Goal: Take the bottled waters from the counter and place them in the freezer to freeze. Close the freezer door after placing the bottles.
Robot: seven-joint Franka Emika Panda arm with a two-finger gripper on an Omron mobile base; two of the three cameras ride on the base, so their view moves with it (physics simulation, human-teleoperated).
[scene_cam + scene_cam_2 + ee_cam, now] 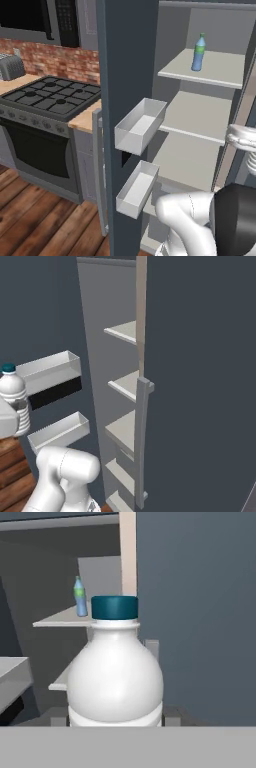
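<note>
A: We see the gripper (116, 719) clamped on the whitish bottle (115, 677), upright before the open freezer (200, 120); the blue-tinted bottle (198, 52) stands on the upper shelf (220, 70).

B: We judge two risks: clipping the door's edge (141, 306) on entry, or toppling the shelved bottle if both share that shelf.

Whitish bottle (115, 682) glossy plastic; counter (86, 116) matt wood grain; freezer shelves (205, 67) smooth, matt.

A home kitchen is showing here: a black gas stove (50, 96) is sitting beside a wood counter (86, 116), brick backsplash (55, 62) and open freezer (200, 120).
</note>
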